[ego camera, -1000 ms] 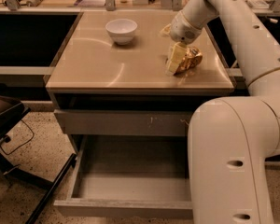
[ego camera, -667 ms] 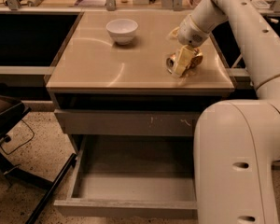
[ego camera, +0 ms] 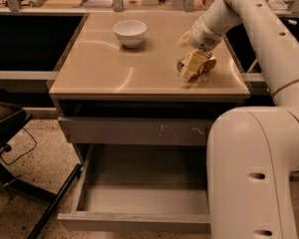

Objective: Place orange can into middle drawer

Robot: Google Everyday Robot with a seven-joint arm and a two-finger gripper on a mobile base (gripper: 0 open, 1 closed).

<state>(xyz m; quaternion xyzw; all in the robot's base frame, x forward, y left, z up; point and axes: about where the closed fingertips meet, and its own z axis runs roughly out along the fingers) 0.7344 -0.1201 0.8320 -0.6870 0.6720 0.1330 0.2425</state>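
The orange can [ego camera: 208,62] lies on its side on the right part of the tan countertop [ego camera: 104,68], its silver end [ego camera: 181,66] facing left. My gripper [ego camera: 193,66] reaches down from the arm at the upper right and is closing around the can, with a cream finger [ego camera: 191,65] across its body. The can still rests on the countertop. The middle drawer [ego camera: 139,222] stands pulled out below, near the floor. Its grey box is open and nothing lies in it.
A white bowl [ego camera: 129,32] stands at the back middle of the countertop. A closed grey drawer front with white scratch marks [ego camera: 134,131] sits just under the counter. My white arm and base [ego camera: 254,173] fill the right side. A black chair leg [ego camera: 50,208] lies at the left.
My gripper has stayed at the can and shifted only slightly down and left. The can has turned a little on the countertop. The drawer has not moved.
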